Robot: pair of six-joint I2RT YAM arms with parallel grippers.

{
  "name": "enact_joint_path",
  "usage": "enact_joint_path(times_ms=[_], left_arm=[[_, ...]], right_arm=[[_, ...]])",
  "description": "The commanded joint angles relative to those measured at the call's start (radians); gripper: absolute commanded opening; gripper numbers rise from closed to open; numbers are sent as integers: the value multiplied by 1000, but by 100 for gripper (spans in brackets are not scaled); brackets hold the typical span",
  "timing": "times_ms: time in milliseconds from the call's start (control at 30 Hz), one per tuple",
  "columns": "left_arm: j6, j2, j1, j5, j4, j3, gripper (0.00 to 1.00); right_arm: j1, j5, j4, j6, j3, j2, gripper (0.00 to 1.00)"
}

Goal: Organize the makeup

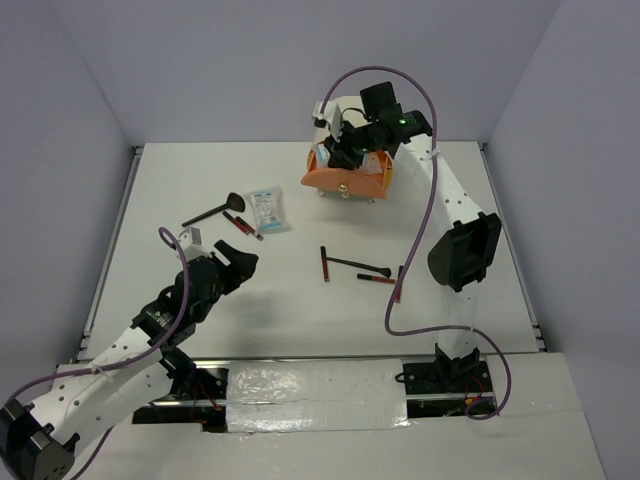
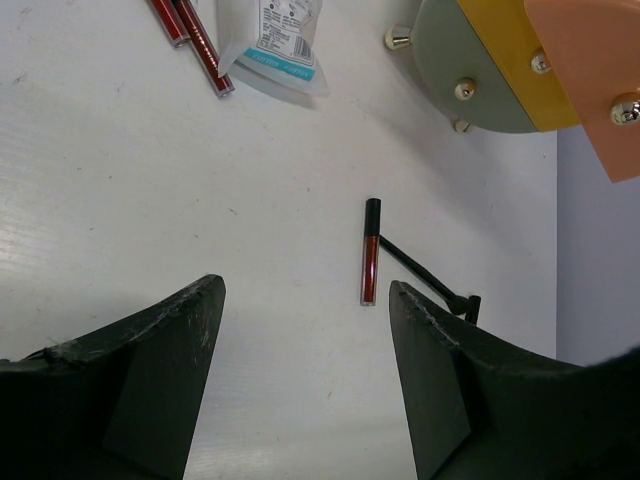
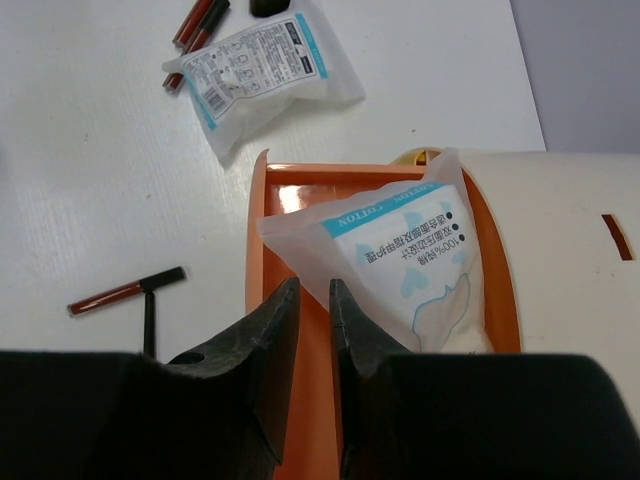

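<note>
On the white counter [image 1: 300, 330] the cream cylinder organizer [image 3: 560, 260] stands at the far side with its orange drawer [image 3: 257, 260] open. 1 white-and-blue packet [image 3: 400, 250] lies in the drawer, and its far end seems to ride up over the cylinder's edge. The right claw [image 3: 312, 300] hangs over the drawer with its fingers nearly together at the packet's near corner; we cannot tell whether they pinch it. If they do, lifting away would drag the packet back out. If not, shutting the drawer could crumple or jam that raised end. The left claw [image 2: 305, 288] hovers wide apart over bare counter, holding nothing. The second packet [image 1: 267, 208], the black brush [image 1: 215, 211], the 2 dark-red sticks [image 2: 195, 40] beside that packet and the mid-counter sticks [image 2: 370, 265] lie loose. Being thin, the sticks could roll or slip out of a pinch.
</note>
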Motion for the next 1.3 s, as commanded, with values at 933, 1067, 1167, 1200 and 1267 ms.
enact_joint_path(times_ms=[933, 1067, 1167, 1200, 1267], left_arm=[[4, 17, 3, -12, 33, 24, 79], [2, 11, 3, -13, 35, 20, 79], [2, 14, 3, -12, 34, 21, 79], [4, 16, 3, -13, 33, 23, 79], [4, 13, 3, -13, 29, 23, 79]], right_arm=[[-1, 202, 150, 77, 2, -24, 27], [-3, 103, 169, 55, -56, -85, 29], [-3, 45, 162, 69, -29, -90, 29], [-1, 32, 167, 82, -22, -91, 29], [0, 19, 175, 96, -9, -85, 30]])
